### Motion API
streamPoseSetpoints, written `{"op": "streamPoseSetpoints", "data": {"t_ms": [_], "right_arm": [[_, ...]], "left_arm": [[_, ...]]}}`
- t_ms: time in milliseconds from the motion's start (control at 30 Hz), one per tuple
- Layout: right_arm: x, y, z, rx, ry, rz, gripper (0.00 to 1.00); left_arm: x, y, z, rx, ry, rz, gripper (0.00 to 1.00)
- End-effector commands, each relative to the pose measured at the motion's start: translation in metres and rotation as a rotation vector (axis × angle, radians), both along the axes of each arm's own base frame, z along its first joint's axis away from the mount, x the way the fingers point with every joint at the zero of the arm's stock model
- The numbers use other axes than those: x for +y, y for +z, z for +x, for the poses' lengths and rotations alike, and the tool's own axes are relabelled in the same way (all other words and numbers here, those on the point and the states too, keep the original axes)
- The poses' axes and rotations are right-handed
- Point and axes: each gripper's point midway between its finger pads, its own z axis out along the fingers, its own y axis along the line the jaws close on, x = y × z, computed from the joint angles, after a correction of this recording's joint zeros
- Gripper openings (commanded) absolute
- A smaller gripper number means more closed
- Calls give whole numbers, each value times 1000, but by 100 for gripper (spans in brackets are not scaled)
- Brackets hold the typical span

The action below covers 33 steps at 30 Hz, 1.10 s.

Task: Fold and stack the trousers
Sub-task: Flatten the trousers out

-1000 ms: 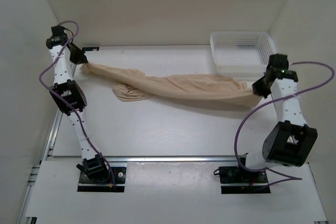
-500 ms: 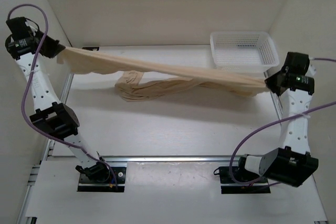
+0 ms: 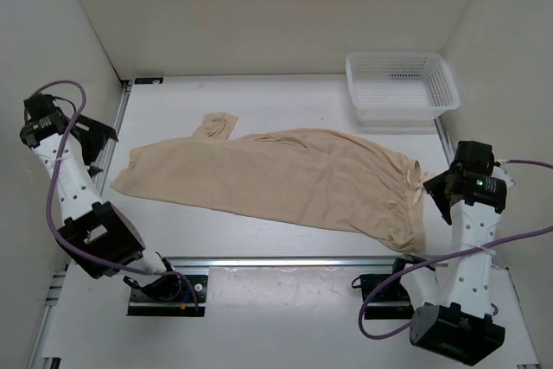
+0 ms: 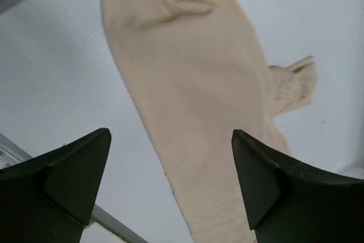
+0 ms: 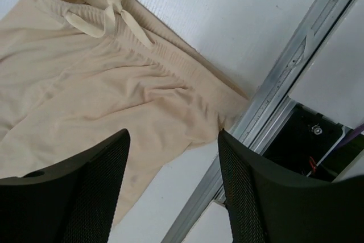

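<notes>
Across the tabletop (image 3: 259,97) the trousers (image 3: 276,174) lie spread flat, waistband (image 5: 170,66) toward the right, presumably laid out so for a clean fold; left tool (image 4: 170,135) and right tool (image 5: 173,135) hang above either end, the left opened wide, the right partly open, both holding nothing

We see the trousers (image 3: 285,174) as thin, soft beige cloth, matt and lightly creased. In the right wrist view we make out a ribbed, gathered waistband (image 5: 170,64) and a paler, flat woven drawstring (image 5: 108,1). The table (image 3: 259,101) looks smooth, white and matt, and is edged by a rail (image 5: 284,75) of satin-finished metal. The basket (image 3: 397,56) is white plastic mesh. The fingers (image 4: 68,180) of the left gripper (image 4: 170,135) look like plain matt black plastic; those of the right gripper (image 5: 173,135) carry a fine grid texture.
</notes>
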Motion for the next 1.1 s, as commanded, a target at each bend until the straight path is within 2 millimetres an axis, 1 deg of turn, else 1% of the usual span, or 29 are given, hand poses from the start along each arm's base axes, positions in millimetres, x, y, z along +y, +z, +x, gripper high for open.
{"op": "streamPoseSetpoints", "data": {"t_ms": [0,33,67,100,133,167,200,233,267,300,333,367,433,467,500,533,567,600,667,700,733,767,800,833,867,900,1000,1033,1067], "right_arm": [[-9,25,26,-79,19,-40,69],[-9,31,34,-103,38,-42,69],[-10,41,52,-145,97,-56,66],[0,45,63,-178,150,-14,64],[4,44,74,-184,190,13,62],[12,49,91,-236,262,27,54],[21,52,99,-249,332,40,50],[28,49,105,-247,368,57,45],[33,44,115,-229,403,77,41],[38,47,121,-228,423,79,34],[48,39,130,-197,492,87,30],[55,41,136,-190,538,80,24],[61,28,145,-144,582,109,20],[64,25,149,-132,592,115,19],[63,24,154,-133,592,114,17],[61,12,157,-91,592,117,17],[59,9,161,-80,586,114,17],[58,10,167,-88,587,110,19],[56,-3,177,-45,569,126,30],[49,-9,186,-32,544,124,36],[49,-14,190,-23,526,138,49],[41,-19,194,-13,491,149,54],[40,-33,199,17,476,188,57],[38,-34,207,0,465,224,59],[35,-49,212,36,434,250,59],[34,-52,218,37,423,256,59],[24,-74,225,84,372,289,59],[16,-75,229,85,355,269,59],[13,-83,231,106,339,268,59]], "left_arm": [[-10,77,30,-222,-88,156,96],[-15,79,40,-236,-123,157,87],[-19,83,53,-260,-163,177,76],[-38,94,68,-283,-265,208,60],[-45,80,86,-247,-323,202,45],[-54,78,99,-240,-370,214,42],[-81,68,105,-176,-462,227,42],[-91,80,120,-194,-505,261,42],[-100,54,136,-115,-537,249,46],[-111,47,144,-77,-564,262,49],[-134,57,157,-83,-618,315,53],[-144,32,171,-23,-645,317,58],[-164,20,189,3,-683,351,61],[-181,27,199,-25,-709,369,64],[-190,2,212,10,-732,358,67],[-196,-3,219,6,-732,354,76],[-203,1,229,-23,-737,361,80],[-212,-21,234,10,-764,338,83],[-221,-28,245,-9,-777,334,89],[-228,-43,250,6,-791,330,90],[-228,-51,251,19,-793,327,90],[-236,-57,254,14,-808,320,90],[-236,-70,254,38,-812,314,90],[-238,-75,257,35,-817,306,90],[-243,-83,256,47,-828,303,92],[-243,-95,256,70,-831,297,94],[-243,-110,255,100,-845,295,97],[-242,-120,253,123,-848,289,99],[-242,-120,253,124,-857,293,99]]}}
